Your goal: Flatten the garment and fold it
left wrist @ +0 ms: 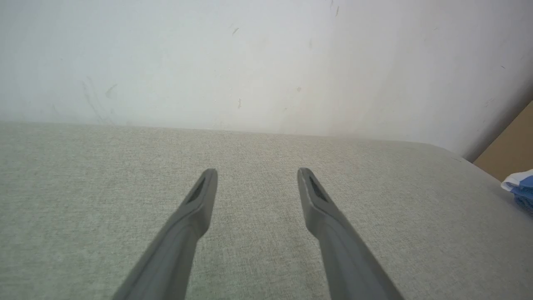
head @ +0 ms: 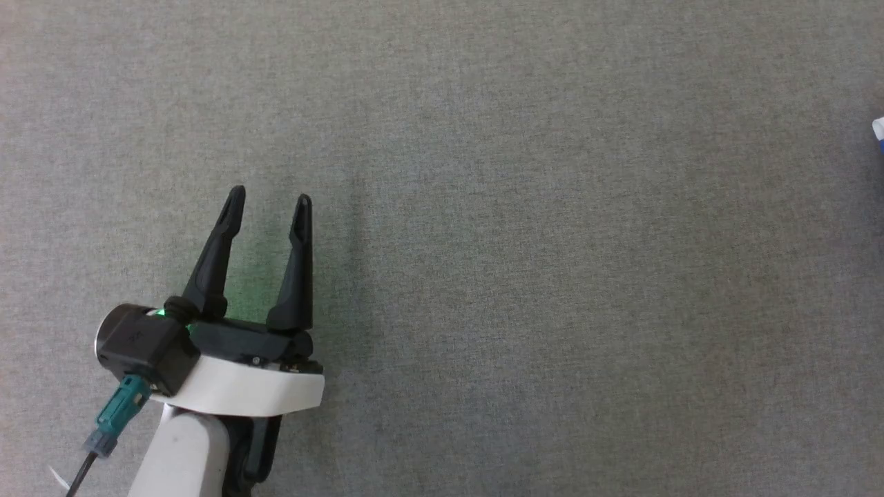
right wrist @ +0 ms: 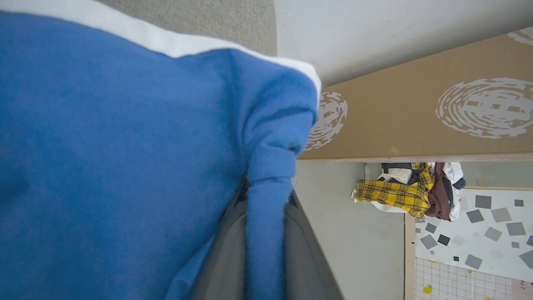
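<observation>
Right tool (right wrist: 266, 208) nips a bunched fold of the garment (right wrist: 125, 146) at 3 o'clock on the worktop (head: 552, 276), likely to drag it centre for flattening; left tool (head: 271, 195), 7 o'clock, gapes empty, in reserve.

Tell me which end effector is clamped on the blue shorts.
The right end effector: it pinches a bunched fold of the blue shorts. The left end effector stands open over the grey fabric surface, holding nothing.
</observation>
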{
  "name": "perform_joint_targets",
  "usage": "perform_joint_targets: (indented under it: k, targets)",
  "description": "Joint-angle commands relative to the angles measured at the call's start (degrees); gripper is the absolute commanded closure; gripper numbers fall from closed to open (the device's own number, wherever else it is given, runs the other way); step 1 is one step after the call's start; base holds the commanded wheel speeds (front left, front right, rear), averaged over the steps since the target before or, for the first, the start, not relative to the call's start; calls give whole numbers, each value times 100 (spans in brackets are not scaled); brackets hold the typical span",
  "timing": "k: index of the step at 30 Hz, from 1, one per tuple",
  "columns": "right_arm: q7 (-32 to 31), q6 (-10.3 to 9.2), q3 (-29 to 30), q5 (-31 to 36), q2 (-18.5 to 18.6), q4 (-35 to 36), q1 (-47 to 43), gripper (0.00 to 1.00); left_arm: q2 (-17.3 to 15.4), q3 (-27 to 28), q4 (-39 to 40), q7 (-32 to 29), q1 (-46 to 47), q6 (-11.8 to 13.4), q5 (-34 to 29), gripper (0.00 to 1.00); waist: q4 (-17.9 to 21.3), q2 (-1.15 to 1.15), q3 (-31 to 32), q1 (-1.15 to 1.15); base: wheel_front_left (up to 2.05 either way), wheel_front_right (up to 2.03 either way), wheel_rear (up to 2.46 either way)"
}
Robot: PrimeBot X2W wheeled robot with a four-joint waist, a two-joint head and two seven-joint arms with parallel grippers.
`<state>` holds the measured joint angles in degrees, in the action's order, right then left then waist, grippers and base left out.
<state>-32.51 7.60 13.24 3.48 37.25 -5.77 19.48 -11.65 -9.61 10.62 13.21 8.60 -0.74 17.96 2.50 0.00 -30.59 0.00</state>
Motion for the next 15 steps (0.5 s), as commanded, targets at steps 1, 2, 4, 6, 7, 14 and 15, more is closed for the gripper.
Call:
perform_joint_targets:
  k: [1,2,4,6,7,14,15]
  targets:
    - [53,-11,44,44,-38,-2,-4,100,-9,-13,51,51,67,-56,7,0,-1,0,-7,0,0,0,0]
    - [64,-11,63,53,-59,-11,-4,100,7,-19,66,65,67,-76,28,0,-2,0,-14,0,0,0,0]
    - [74,-11,86,59,-90,-16,2,100,14,-26,71,74,66,-89,40,0,-4,0,-21,0,0,0,0]
    - [86,-11,102,89,-143,-15,15,84,23,-61,58,73,61,-137,88,0,-5,0,-29,0,0,0,0]
    - [88,-11,107,107,-167,-11,24,66,7,-76,56,74,64,-163,94,0,-7,0,-28,0,0,0,0]
    - [100,-11,103,223,-248,63,69,0,57,-43,-38,98,61,-48,75,0,-12,0,59,0,0,0,0]
    - [94,-11,103,228,-254,71,63,0,62,-34,-57,101,55,-37,80,0,-13,0,88,0,0,0,0]
